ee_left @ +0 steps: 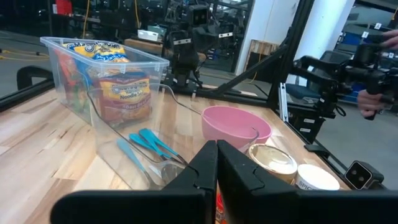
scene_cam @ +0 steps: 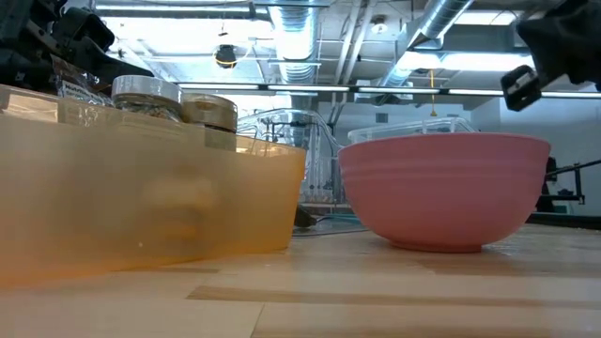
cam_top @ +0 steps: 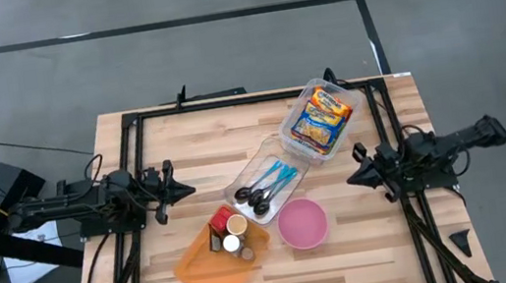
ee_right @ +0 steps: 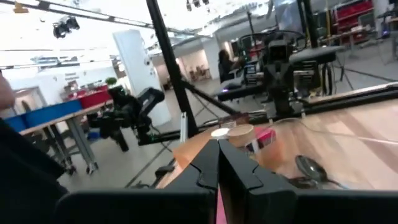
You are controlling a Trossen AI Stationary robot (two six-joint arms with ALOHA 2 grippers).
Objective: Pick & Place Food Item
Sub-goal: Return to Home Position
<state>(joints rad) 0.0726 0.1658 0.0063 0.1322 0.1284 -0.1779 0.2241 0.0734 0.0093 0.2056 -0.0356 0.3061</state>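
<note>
Table (cam_top: 193, 140) with bin (cam_top: 206, 267), bowl (cam_top: 301, 224), noodle container (cam_top: 290, 139), utensil tray (cam_top: 291, 184)

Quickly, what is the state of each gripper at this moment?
Left gripper: closed, empty, above the left of the table.
Right gripper: closed, empty, above the right of the table.

Noodle packs (cam_top: 321, 118) in container (cam_top: 359, 99); bowl (cam_top: 301, 224) beside bin (cam_top: 203, 268).
</note>
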